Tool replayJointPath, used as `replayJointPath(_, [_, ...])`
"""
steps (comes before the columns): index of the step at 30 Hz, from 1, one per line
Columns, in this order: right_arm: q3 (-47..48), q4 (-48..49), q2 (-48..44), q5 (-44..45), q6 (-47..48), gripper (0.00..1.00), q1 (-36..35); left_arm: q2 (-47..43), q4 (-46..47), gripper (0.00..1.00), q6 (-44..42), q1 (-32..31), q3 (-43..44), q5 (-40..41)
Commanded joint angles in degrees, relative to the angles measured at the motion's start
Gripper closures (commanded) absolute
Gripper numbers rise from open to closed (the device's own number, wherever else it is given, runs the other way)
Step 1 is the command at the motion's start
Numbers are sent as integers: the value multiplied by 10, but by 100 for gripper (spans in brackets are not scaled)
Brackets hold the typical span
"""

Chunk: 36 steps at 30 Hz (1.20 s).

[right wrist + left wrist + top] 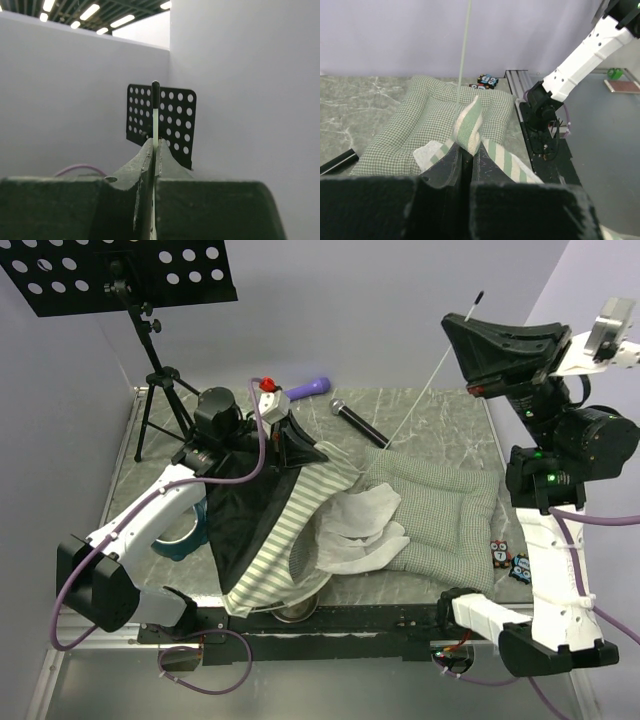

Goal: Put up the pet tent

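Right claw (154, 150) is pinched shut on the pole (155, 115) just under its dark tip, raised high over the right of the table (450, 410). The left claw (466, 152) clamps the striped sleeve (468, 125) of the tent (265, 530), which lies crumpled left of centre beside the mat (440, 505). To do this well, push the pole along its own line (it looks bendy) and hold the sleeve taut.

Left end effector (466, 150) clamped; right end effector (154, 148) clamped.
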<state>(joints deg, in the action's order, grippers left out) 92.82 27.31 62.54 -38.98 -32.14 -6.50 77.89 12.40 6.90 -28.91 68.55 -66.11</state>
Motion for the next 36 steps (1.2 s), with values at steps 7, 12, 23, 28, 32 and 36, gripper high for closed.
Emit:
replayJointPath(7, [-80,-299,-30,-4,365,100,-123,30,149,99,128,-4,172,-10])
replayJointPath(12, [-97,-438,-22,82,501,100,-168,52,184,99,162,-4,239,-11])
replayJointPath(23, [-146,-568,-30,124,609,100,-185,50,213,99,179,1,258,4])
replayJointPath(28, [-159,-586,-40,124,626,100,-188,47,220,99,183,16,249,22])
replayJointPath(32, [-157,-614,-25,129,631,100,-192,46,223,99,182,17,242,16])
replayJointPath(36, [-154,-625,-15,131,634,100,-195,45,223,99,181,17,240,20])
